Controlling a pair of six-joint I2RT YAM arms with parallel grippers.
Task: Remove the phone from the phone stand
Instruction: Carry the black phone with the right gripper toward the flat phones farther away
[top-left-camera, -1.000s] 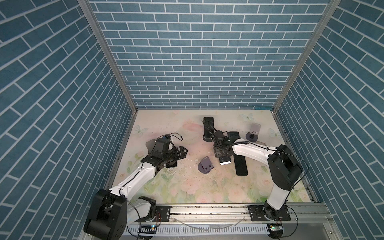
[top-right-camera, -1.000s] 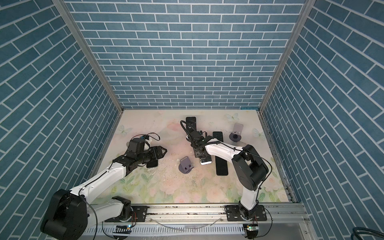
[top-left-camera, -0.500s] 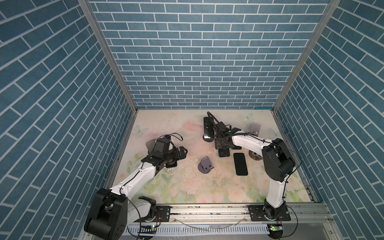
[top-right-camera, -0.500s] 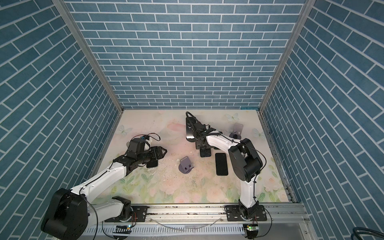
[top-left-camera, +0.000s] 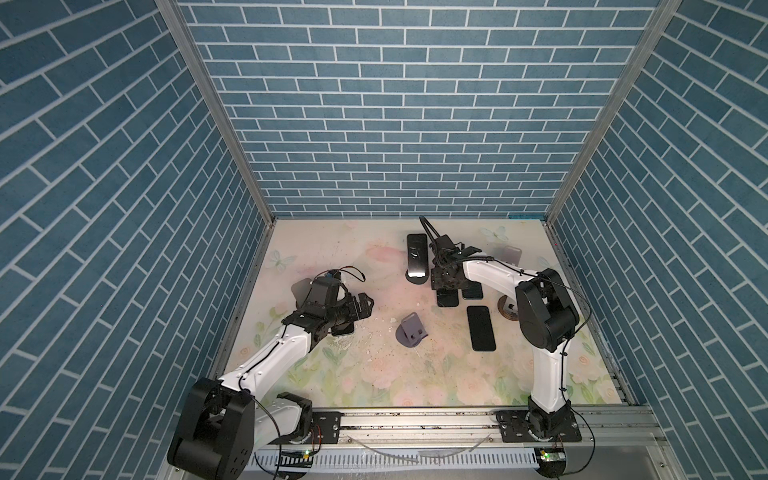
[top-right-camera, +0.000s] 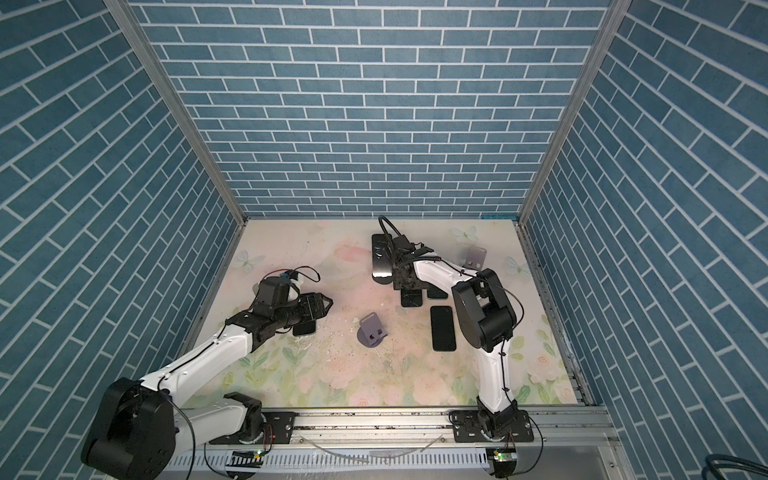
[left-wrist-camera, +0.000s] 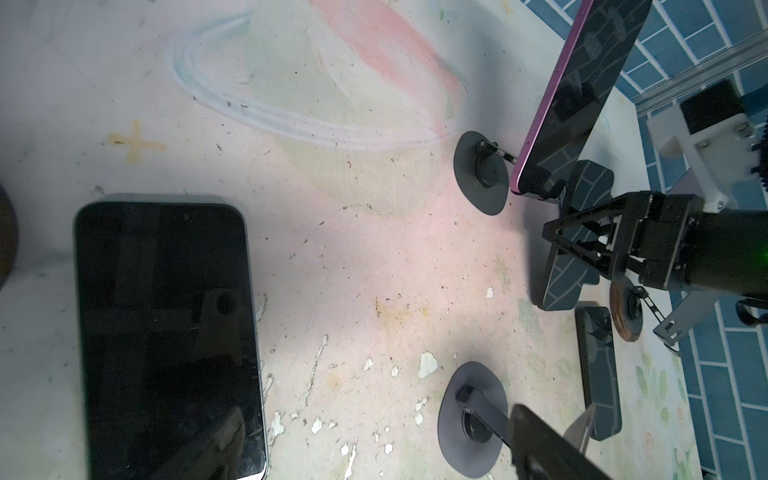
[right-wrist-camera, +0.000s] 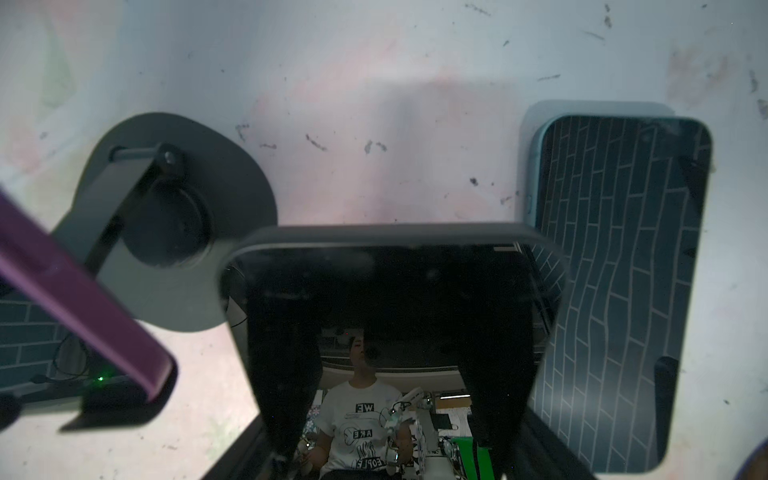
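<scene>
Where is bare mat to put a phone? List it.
Free: the front strip between the empty stand and the rail; the back-left corner beside the standing phone. Crowded: around the right tool and its held phone, among flat phones and stands.

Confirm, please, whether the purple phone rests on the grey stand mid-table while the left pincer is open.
Not quite: the grey stand mid-table is empty. Both top views show the purple phone on the black stand at the back; the left pincer is open.
</scene>
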